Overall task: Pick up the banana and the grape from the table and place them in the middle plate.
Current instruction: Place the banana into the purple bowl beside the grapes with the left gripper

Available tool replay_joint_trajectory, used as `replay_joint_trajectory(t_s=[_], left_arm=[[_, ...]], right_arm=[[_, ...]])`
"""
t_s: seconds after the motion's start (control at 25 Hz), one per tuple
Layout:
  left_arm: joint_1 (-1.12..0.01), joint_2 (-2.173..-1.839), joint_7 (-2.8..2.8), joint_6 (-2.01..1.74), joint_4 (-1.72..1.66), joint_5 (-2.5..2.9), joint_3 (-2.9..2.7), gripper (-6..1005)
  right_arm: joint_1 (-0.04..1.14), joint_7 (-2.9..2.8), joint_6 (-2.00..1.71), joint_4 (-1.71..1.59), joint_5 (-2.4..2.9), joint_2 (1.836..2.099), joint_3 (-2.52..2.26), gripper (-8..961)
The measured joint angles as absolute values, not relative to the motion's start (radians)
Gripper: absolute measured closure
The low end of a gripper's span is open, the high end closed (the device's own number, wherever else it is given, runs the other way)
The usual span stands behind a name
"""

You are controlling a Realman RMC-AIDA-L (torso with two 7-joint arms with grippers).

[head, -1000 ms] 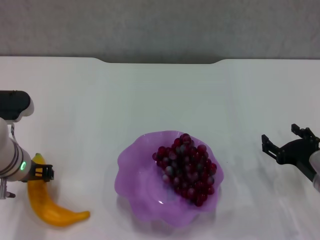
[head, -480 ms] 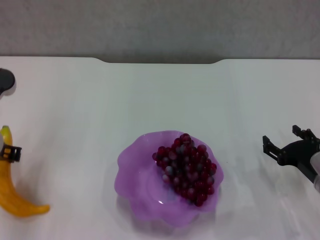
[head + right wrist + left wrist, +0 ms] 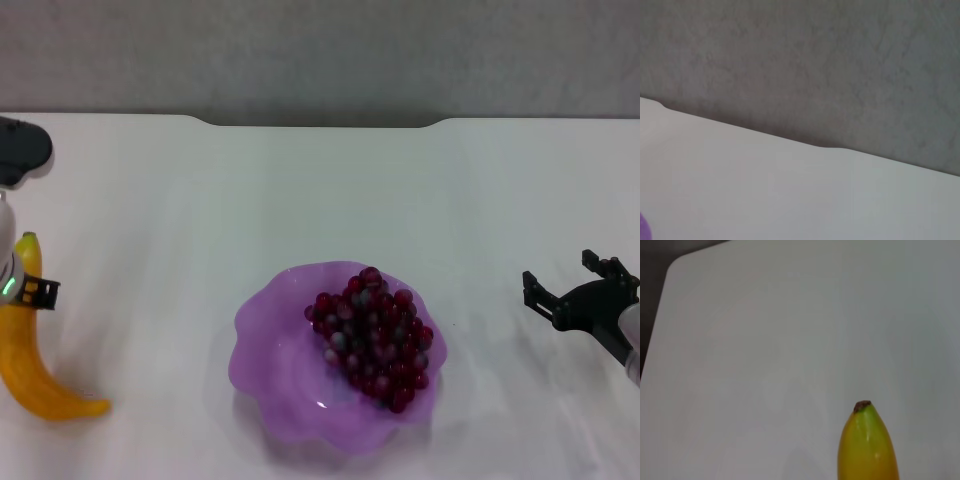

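The banana [image 3: 35, 375] hangs at the far left of the head view, and my left gripper [image 3: 28, 290] is shut on its upper part near the green tip. That green tip [image 3: 866, 416] also shows over the white table [image 3: 790, 340] in the left wrist view. The grape bunch [image 3: 372, 337] lies inside the purple middle plate [image 3: 265, 345], toward its right side. Well to the right of the plate, my right gripper [image 3: 566, 278] stands open and holds nothing.
The white table [image 3: 320, 190] ends at a far edge with a shallow notch [image 3: 320, 123], with a grey wall behind it. A sliver of the purple plate [image 3: 642, 227] shows in the right wrist view.
My left gripper carried the banana left from its spot near the plate, turning it more upright. In the last half second it came slightly back to the right. The right arm barely moved.
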State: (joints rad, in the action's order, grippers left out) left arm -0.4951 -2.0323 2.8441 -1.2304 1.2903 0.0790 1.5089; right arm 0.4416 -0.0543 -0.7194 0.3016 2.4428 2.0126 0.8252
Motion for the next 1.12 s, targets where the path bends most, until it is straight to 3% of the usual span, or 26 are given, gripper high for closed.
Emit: replay_joint_trajectory(t_s=[0.28,0.92,1.12], left_arm=[[-0.489,-2.028,2.844,-1.244,1.322,0.08,1.509,504],[-0.471,-1.969,2.846,-1.341,1.724,-0.083,1.477,505],[-0.458,-1.972,2.846,-1.328,1.791,-0.183,1.48,506]], right_arm=[[0.441,-0.054,-0.719,0.299,2.44,2.013,0.815,62],[0.44,-0.054,-0.719,0.298,2.439,2.013,0.81,62],[0.44,-0.054,-0.717,0.301,2.439,2.014,0.8,62]])
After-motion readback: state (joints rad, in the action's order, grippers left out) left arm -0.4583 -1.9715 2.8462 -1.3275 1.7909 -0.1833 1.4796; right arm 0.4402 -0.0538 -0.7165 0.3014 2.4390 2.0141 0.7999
